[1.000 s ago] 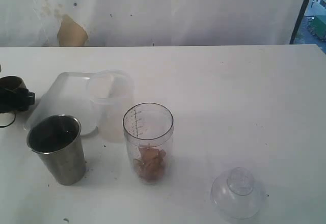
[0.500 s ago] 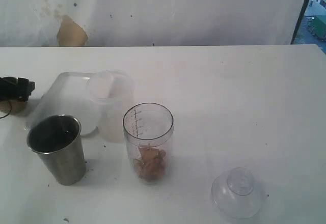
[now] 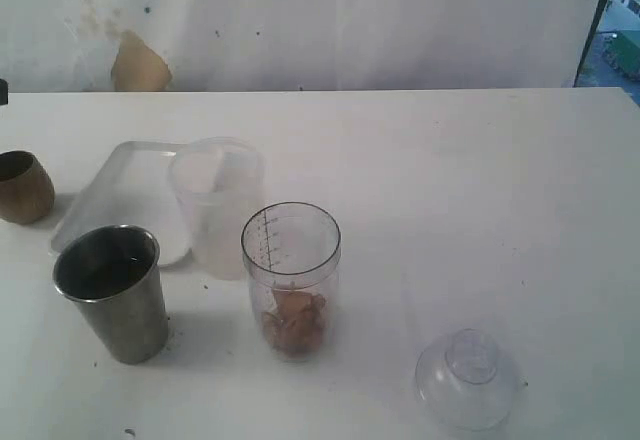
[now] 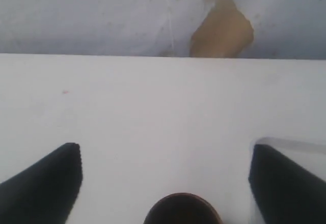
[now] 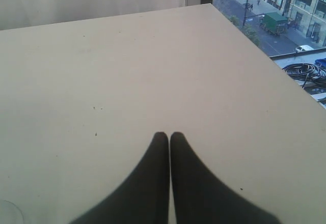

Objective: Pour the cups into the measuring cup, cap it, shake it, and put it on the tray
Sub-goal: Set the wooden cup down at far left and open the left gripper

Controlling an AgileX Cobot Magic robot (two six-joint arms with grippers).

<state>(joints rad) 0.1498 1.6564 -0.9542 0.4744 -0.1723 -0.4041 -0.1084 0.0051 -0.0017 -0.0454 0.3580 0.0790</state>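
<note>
Nearest on the white table (image 3: pixel 480 190) lies the clear dome lid (image 3: pixel 468 378), off by itself at the right, its knob showing at its middle. A little farther in and to the left, the measuring cup (image 3: pixel 291 280) stands upright and uncapped, with brownish lumps (image 3: pixel 294 322) in its bottom. Well to its left the steel tumbler (image 3: pixel 112 292) also stands upright, dark inside. Just behind the measuring cup is a frosted tub (image 3: pixel 215 205), set against the right end of the white tray (image 3: pixel 110 185); whether it stands on the tray cannot be told. Left of the tray, on the bare table, sits the small brown cup (image 3: pixel 22 187). The left gripper (image 4: pixel 165 150) hangs above it with its jaws spread wide, gripping nothing; the cup's rim shows between them, clear of both. The right gripper (image 5: pixel 169 135) is over bare table, its fingers pressed together around nothing. Farthest back is the pale wall (image 3: pixel 400 20) with a tan patch (image 3: pixel 138 63).
</note>
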